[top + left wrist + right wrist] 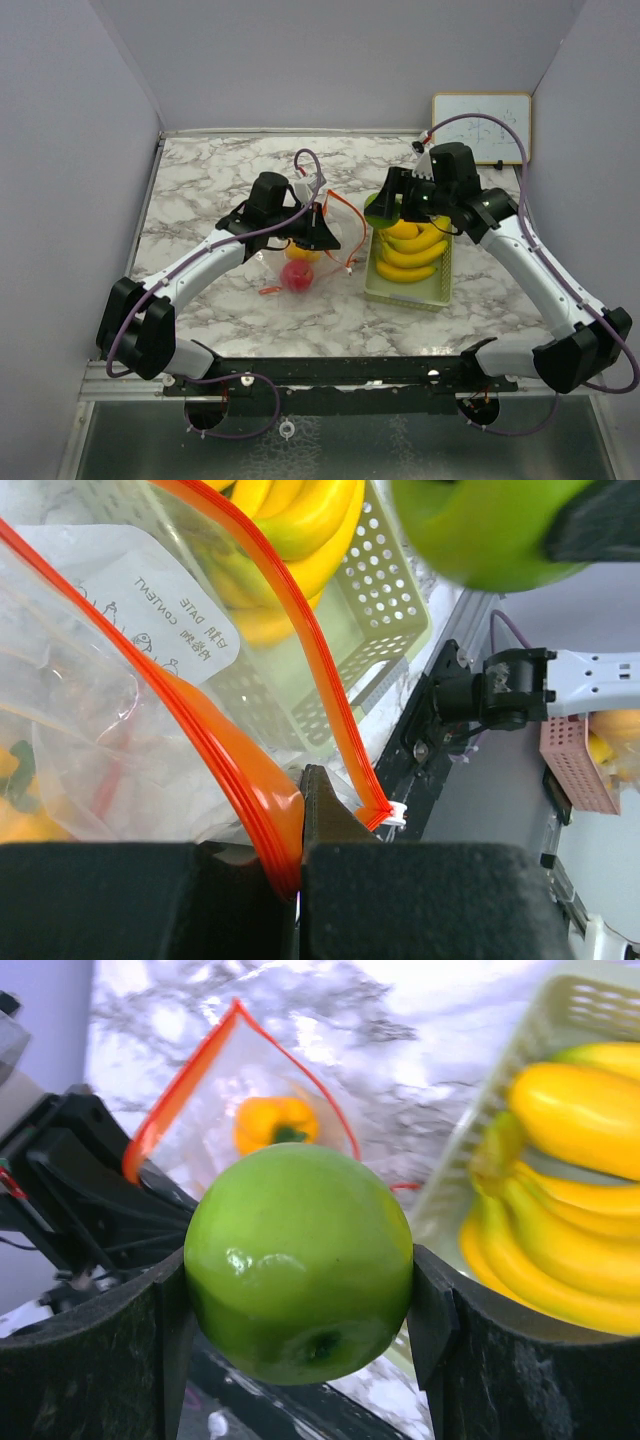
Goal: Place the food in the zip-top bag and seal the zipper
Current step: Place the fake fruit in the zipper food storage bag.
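Right hand (300, 1345) is clamped on the apple (300, 1250) over the tray's (440, 292) 11 o'clock corner; left hand (300, 880) pinches the bag (120, 680) rim at its 8 o'clock. Mouth looks narrow tbh, apple could clip the zipper (310, 630), yank it loose and roll away.

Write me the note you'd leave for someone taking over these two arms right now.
The left gripper is shut on the orange zipper rim of the zip-top bag, holding its mouth open.
The right gripper is shut on the green apple, raised between the mesh tray and the bag.
Done: the red fruit and the orange fruit are inside the bag.
Left: drop the apple in, move the bananas over from the tray, then seal the zipper.
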